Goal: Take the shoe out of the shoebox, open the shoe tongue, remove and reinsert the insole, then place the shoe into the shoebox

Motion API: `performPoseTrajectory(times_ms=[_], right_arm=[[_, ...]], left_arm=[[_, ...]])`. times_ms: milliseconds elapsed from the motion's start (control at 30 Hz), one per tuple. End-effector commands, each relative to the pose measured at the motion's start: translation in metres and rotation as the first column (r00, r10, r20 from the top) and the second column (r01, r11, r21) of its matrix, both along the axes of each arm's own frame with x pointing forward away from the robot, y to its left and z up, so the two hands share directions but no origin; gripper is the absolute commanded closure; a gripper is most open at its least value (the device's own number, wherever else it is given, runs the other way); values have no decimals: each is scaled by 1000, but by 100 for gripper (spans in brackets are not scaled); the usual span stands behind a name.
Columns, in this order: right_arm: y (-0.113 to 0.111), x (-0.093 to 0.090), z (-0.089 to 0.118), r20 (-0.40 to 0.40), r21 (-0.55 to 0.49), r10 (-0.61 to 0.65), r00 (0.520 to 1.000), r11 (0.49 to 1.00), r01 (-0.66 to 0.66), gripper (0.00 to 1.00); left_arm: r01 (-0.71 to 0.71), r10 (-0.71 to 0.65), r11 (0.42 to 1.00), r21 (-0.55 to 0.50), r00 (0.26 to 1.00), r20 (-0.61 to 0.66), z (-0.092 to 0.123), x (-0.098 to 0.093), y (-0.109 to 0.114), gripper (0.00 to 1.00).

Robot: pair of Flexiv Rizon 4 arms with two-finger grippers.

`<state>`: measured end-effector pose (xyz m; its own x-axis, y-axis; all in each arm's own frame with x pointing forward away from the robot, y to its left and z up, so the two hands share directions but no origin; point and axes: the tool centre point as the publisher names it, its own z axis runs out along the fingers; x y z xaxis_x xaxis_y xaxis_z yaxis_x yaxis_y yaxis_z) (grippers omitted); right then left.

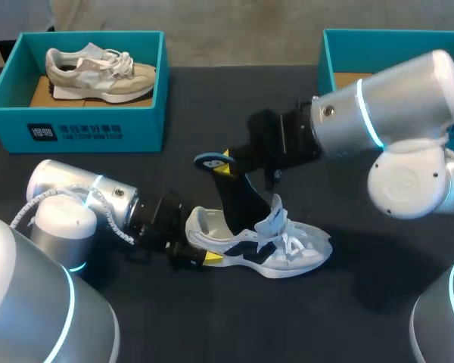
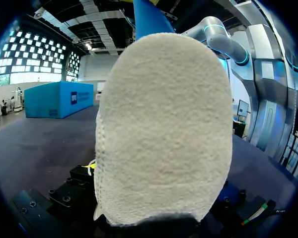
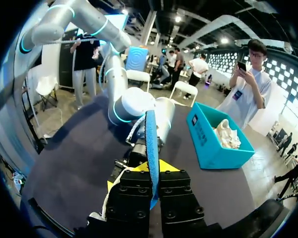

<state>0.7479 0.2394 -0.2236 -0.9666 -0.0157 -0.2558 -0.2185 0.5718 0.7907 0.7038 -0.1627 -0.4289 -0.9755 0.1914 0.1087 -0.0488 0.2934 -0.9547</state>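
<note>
Shoe [image 2: 164,129], heel clamped in left claw [image 1: 204,253]; right claw [image 1: 225,166] pinches raised insole [image 1: 238,200], which could buckle or slip on reinsertion.

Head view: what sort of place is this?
Probably a robot manipulation test bench: dark table, teal shoebox holding a beige shoe, right claw pinching the insole of a sneaker.

One white shoe [image 1: 287,249], one beige shoe [image 1: 98,74], two teal shoeboxes [image 1: 83,130] [image 1: 330,54], one insole [image 1: 238,200], two claws [image 1: 204,257] [image 1: 225,166].
</note>
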Motion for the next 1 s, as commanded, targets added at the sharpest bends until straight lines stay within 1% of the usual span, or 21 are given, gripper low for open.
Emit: performPoseTrajectory(times_ms=[33,100,700,733,800,867,1000], right_arm=[[-3,4,20,-19,-35,6,1000,999,-7,100],[-8,5,28,-50,5,-1,999,1000,2,100],[-8,5,28,-50,5,-1,999,1000,2,100],[-8,7,36,-39,33,-10,999,999,11,100],[-10,9,52,-25,51,-8,1000,999,9,100],[-11,11,67,-19,65,-22,1000,998,23,100],[-6,11,93,-19,73,-55,998,996,56,100]], left_arm=[[0,0,1000,3,1000,0,-2,0,-1,100],[0,0,1000,3,1000,0,-2,0,-1,100],[0,0,1000,3,1000,0,-2,0,-1,100],[0,0,1000,3,1000,0,-2,0,-1,100],[0,0,1000,3,1000,0,-2,0,-1,100],[0,0,1000,3,1000,0,-2,0,-1,100],[0,0,1000,3,1000,0,-2,0,-1,100]])
